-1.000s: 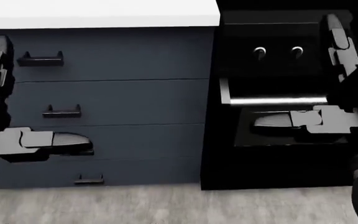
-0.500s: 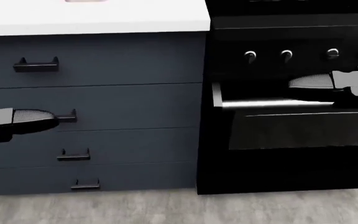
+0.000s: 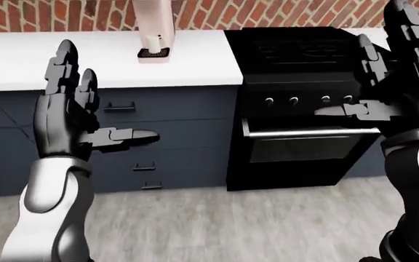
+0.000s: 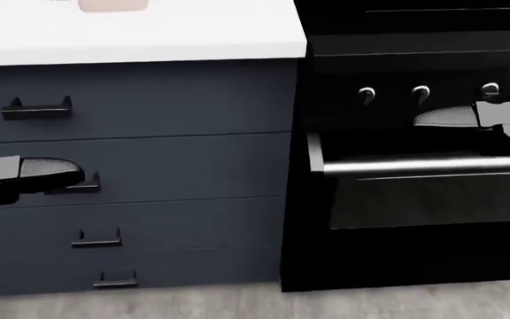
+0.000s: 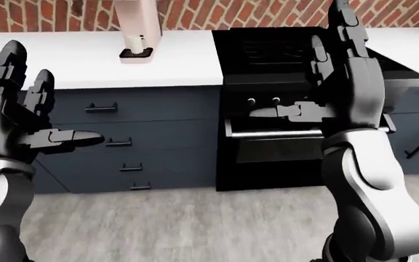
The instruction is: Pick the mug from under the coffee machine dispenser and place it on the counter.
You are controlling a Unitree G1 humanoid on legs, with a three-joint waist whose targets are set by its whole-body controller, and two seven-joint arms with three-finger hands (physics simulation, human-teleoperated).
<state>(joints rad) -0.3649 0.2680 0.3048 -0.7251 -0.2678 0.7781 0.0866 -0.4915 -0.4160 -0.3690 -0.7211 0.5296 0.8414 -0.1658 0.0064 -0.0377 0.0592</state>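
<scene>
We see glossy silver-grey forearm shells on both arms, rounded and smooth. The left robot hand point(image 3: 75, 117) and right robot hand point(image 5: 337, 82) are darker grey (three segmented, blunt-tipped fingers each), with black joint gaps.

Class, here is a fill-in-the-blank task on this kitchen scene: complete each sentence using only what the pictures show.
1. The mug stands under the coffee machine on the ____ counter.
2. To the right of the counter stands a black ____.
3. Both the left hand and the right hand are ____, holding nothing.
4. The wall above the counter is made of ____.

Missing words: white; stove; open; brick
</scene>
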